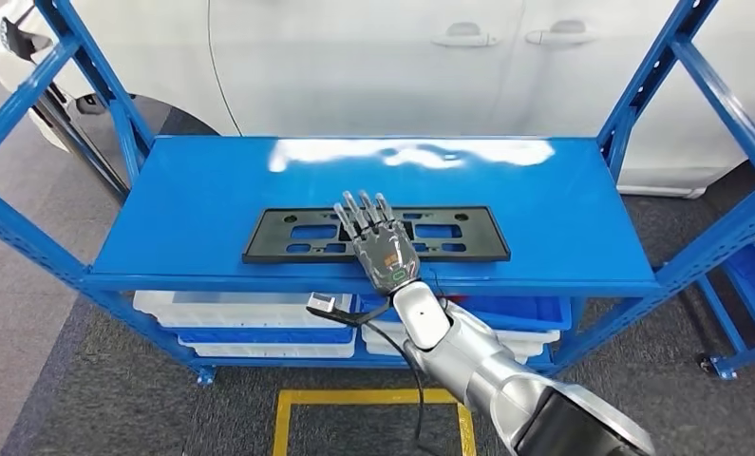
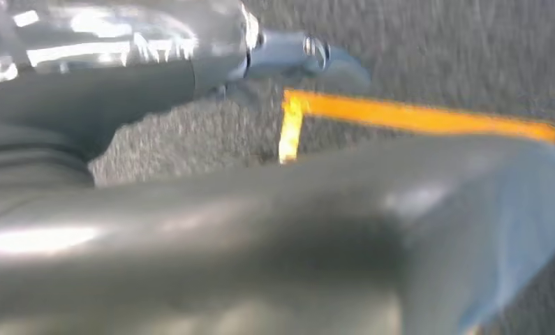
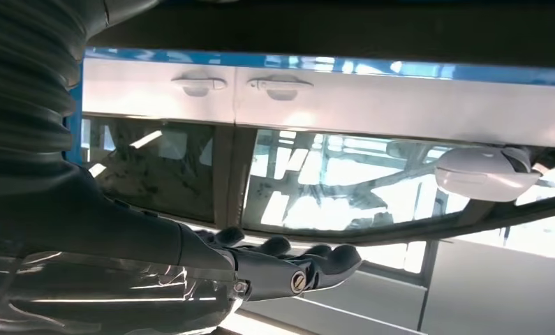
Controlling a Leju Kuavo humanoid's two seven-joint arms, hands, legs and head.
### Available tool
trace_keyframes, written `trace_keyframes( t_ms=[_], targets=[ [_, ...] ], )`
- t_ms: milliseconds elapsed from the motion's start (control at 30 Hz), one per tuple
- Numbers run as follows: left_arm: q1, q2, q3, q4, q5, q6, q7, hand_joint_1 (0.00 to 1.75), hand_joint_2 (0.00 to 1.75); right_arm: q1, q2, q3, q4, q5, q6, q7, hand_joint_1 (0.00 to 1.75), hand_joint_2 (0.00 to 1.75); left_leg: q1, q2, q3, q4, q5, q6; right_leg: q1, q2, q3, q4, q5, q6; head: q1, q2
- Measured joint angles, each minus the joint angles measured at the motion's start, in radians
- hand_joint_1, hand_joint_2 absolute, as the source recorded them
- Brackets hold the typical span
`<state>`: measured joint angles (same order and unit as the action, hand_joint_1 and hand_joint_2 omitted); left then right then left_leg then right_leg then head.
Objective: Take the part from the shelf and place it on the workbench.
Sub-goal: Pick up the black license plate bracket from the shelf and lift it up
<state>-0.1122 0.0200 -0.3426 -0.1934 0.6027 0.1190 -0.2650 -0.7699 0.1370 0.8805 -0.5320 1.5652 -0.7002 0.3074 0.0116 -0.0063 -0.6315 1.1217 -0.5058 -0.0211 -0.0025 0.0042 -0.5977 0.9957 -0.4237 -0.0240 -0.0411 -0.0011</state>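
1. We found the blue metal shelf board (image 1: pixel 202 204) bare over most of its surface, with broad free areas to the left and right of the part and a glossy strip behind it.
2. The board was bounded by slanted blue steel uprights (image 1: pixel 88 81) at both ends; the front lip ran just under the wrist of the reaching arm.
3. A white car body with two door handles (image 1: pixel 463 36) stood close behind the shelf, closing off the far side.
4. Below the board, white and blue plastic bins (image 1: pixel 250 318) sat on the lower level; a yellow floor-tape outline (image 1: pixel 288 418) lay on the grey carpet in front.
5. The flat black plastic plate with rectangular cut-outs (image 1: pixel 288 237) lay lengthwise near the front edge of the board, roughly centred.
6. The right hand (image 1: pixel 378 237) was stretched forward, palm down, above the plate's middle, its fingers (image 1: pixel 359 211) extended and slightly spread toward the plate's far edge.
7. We recorded the right hand as holding nothing; whether its fingers touched the plate we could not tell.
8. In the right wrist view the hand (image 3: pixel 274 269) appeared flat, fingers straight, with the car's windows beyond.
9. The left wrist view was blurred; the left hand (image 2: pixel 316 59) hung over carpet and yellow tape, and its fingers' posture could not be told.
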Motion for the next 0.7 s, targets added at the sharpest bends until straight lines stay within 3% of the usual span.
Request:
trace_keyframes(
  t_ms=[67,100,133,200,267,300,433,500,567,600,633,667,700],
  targets=[
    [0.001,0.0,0.0,0.0,0.0,0.0,-0.001,0.0,0.0,-0.002,0.0,0.021,0.011,0.0,0.0,0.002,0.0,1.75,0.001,0.0,-0.071,0.133,-0.049,-0.006,0.002,-0.001,0.005,0.001,-0.005,-0.006,0.0,0.0],
    [0.002,0.0,0.001,0.0,0.001,0.0,-0.002,0.0,0.0,-0.001,0.0,0.03,0.018,0.0,0.0,0.002,0.0,1.75,0.001,0.0,-0.094,0.169,-0.052,-0.008,0.003,-0.001,0.008,0.001,-0.008,-0.007,0.0,0.0],
    [0.003,0.0,0.001,0.0,0.001,0.0,-0.003,0.0,0.0,-0.001,0.0,0.039,0.025,0.0,0.001,0.003,0.0,1.75,0.001,0.0,-0.099,0.166,-0.034,-0.009,0.004,-0.001,0.011,0.002,-0.011,-0.007,0.0,0.0],
    [0.003,0.0,0.003,0.0,0.002,0.0,-0.005,0.0,0.0,-0.005,0.001,0.055,0.041,0.0,0.001,0.005,0.0,1.75,0.001,0.001,-0.054,0.052,0.045,-0.005,0.004,0.0,0.021,0.005,-0.021,-0.003,0.0,0.0],
    [0.001,0.001,0.006,0.0,0.002,-0.001,-0.007,0.0,0.0,-0.014,0.004,0.071,0.061,0.0,0.0,0.007,0.0,1.75,-0.001,0.001,0.0,-0.067,0.093,0.004,0.009,0.001,0.025,0.011,-0.03,0.004,0.0,0.0],
    [-0.001,0.001,0.008,0.0,0.002,-0.001,-0.009,0.0,0.0,-0.017,0.006,0.078,0.072,0.0,0.0,0.007,0.0,1.75,-0.003,0.0,0.012,-0.095,0.097,0.009,0.011,0.001,0.023,0.013,-0.033,0.009,0.0,0.0],
    [0.001,0.0,0.014,0.0,0.002,-0.008,-0.011,0.0,0.0,-0.029,0.019,0.095,0.116,0.0,0.002,0.0,0.0,1.75,0.001,-0.001,0.019,-0.11,0.09,0.029,0.01,0.001,0.016,0.031,-0.049,0.028,0.0,0.0],
    [-0.001,0.0,0.016,0.0,0.003,-0.013,-0.014,0.0,0.0,-0.036,0.027,0.099,0.138,0.0,0.009,-0.006,0.0,1.75,0.003,0.0,0.024,-0.115,0.089,0.038,0.006,0.001,-0.026,0.118,-0.096,0.037,0.0,0.0],
    [-0.002,0.001,0.017,0.0,0.003,-0.015,-0.017,0.0,0.0,-0.04,0.031,0.101,0.157,-0.002,0.024,-0.012,0.0,1.75,0.003,0.0,0.026,-0.114,0.086,0.043,0.001,0.001,-0.1,0.256,-0.148,0.043,0.0,0.0],
    [0.0,0.0,0.018,0.0,0.004,-0.016,-0.018,0.0,0.0,-0.041,0.034,0.102,0.166,-0.003,0.033,-0.014,0.0,1.75,0.003,0.0,0.028,-0.114,0.084,0.043,-0.002,0.001,-0.127,0.3,-0.154,0.045,0.0,0.0],
    [0.001,0.0,0.018,0.0,0.004,-0.017,-0.02,0.0,0.0,-0.043,0.036,0.102,0.173,-0.005,0.042,-0.017,0.0,1.75,0.003,-0.001,0.031,-0.114,0.082,0.042,-0.004,0.0,-0.136,0.306,-0.14,0.046,0.0,0.0],
    [0.002,0.0,0.018,0.0,0.004,-0.018,-0.021,0.0,0.0,-0.046,0.039,0.102,0.179,-0.009,0.051,-0.019,0.1,1.75,0.003,-0.001,0.036,-0.114,0.08,0.041,-0.005,0.0,-0.125,0.271,-0.108,0.045,0.0,0.0],
    [0.003,0.0,0.019,0.0,0.004,-0.019,-0.024,0.0,0.0,-0.05,0.042,0.102,0.184,-0.013,0.061,-0.02,0.51,1.75,0.003,-0.002,0.041,-0.114,0.077,0.038,-0.007,0.0,-0.095,0.201,-0.065,0.043,0.0,0.0]
  ],
)
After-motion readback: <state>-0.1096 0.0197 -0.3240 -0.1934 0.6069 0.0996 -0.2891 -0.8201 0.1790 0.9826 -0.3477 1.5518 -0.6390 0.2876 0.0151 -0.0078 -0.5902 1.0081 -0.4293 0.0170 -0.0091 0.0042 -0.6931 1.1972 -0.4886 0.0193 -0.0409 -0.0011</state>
